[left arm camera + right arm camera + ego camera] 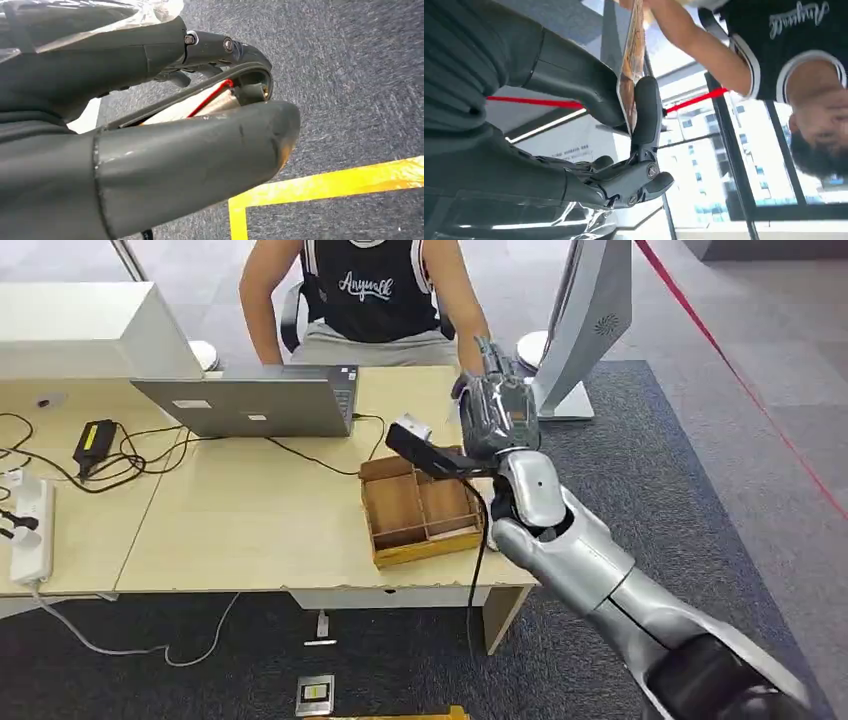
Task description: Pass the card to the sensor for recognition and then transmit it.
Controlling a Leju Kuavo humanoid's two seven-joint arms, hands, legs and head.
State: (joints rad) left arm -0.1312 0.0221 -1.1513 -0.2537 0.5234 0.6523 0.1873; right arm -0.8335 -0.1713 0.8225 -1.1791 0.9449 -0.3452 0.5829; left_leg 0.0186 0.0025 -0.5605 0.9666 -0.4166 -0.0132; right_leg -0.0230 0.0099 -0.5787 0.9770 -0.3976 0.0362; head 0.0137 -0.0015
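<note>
The silver right arm [590,560] ends in a glossy grey right hand [497,410], whose dark fingers [644,115] pinch a card [631,75] with a mottled orange-brown face. Centre frame, a brown wooden tray [420,510] sits on a pale wood table [250,520]. The laptop [250,405] is grey. A person [370,290] wears a black vest with white lettering. Red tape [740,380] crosses the grey carpet [700,440]; yellow tape [325,182] marks the blue-grey carpet in the left wrist view.

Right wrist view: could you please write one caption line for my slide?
The right hand pinches the card between thumb and fingers, raising it toward a seated person's arm.
</note>
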